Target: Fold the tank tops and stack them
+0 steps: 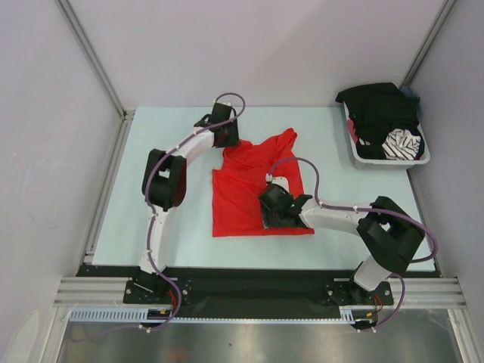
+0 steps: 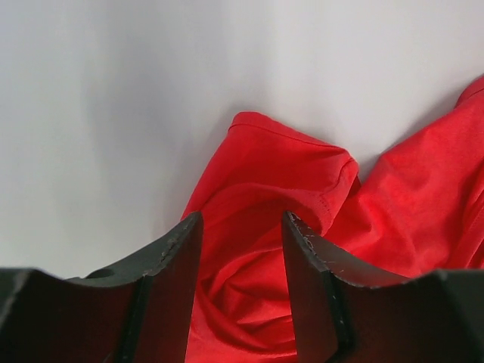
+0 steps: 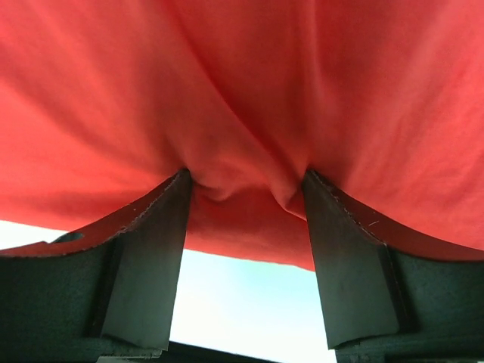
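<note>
Left gripper point(image 2: 242, 249): jaws half-spread, red fabric bunched between them at a far strap. Right gripper point(image 3: 246, 204): jaws parted, red cloth gathered between them at the near hem. Red tank top point(image 1: 253, 185): mid-table, rumpled. White basket point(image 1: 423, 155): far right corner; holds black tank top point(image 1: 378, 110) and a striped garment point(image 1: 401, 144).

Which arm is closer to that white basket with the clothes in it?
The right. Its end effector sits on the red top, near the table's middle, while the left end effector is at the top's far left corner, farther from the basket.
</note>
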